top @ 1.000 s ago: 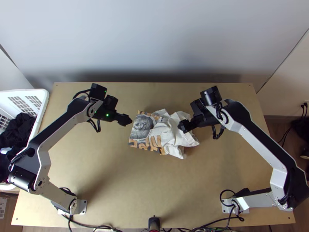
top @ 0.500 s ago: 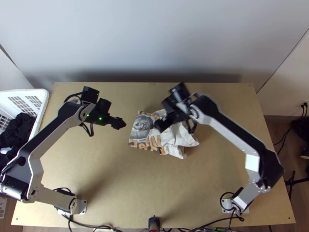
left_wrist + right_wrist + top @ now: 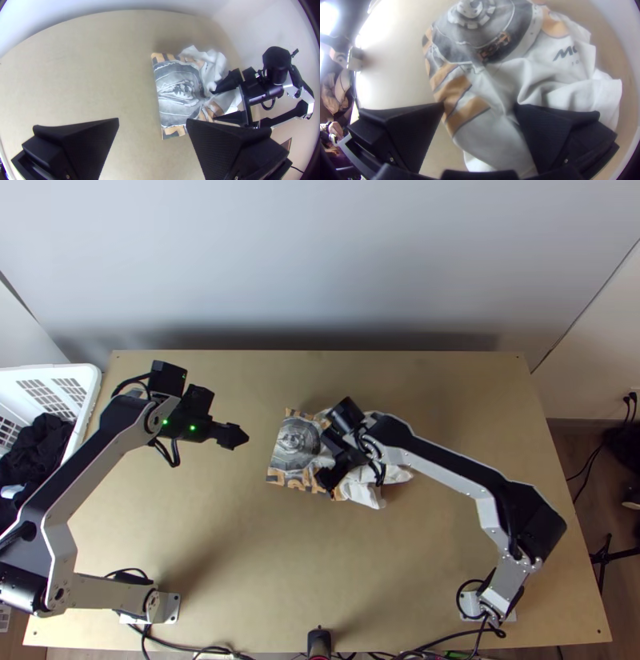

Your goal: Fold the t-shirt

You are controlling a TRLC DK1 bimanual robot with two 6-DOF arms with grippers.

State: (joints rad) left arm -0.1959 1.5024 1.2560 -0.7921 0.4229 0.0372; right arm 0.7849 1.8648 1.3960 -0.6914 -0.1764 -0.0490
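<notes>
The t-shirt (image 3: pixel 292 448) lies in the middle of the table (image 3: pixel 240 564), nearer the far edge than the near one. A broad stretch of table separates it from the near edge, with room also toward both side edges; the white basket (image 3: pixel 94 384), holding dark cloth (image 3: pixel 40 440), stands against the edge on the left arm's side. The t-shirt's long axis runs mainly side to side, slanting slightly toward the near edge at the right arm's end. The printed panel lies fairly flat and points toward the left arm's side; the white part is bunched at the opposite end. The left end effector (image 3: pixel 232 436) is released, fingers wide apart, held a little way off the printed end. The right end effector (image 3: pixel 326 480) is over the junction of print and white fabric; in its wrist view the end effector (image 3: pixel 480 105) is likewise released, with fabric between the spread fingers, and whether they touch it cannot be told. Compared with the first frame, the right end effector has moved inward from the white part, the left one has drawn away from the panel, and the visible outline of the t-shirt is unchanged.
</notes>
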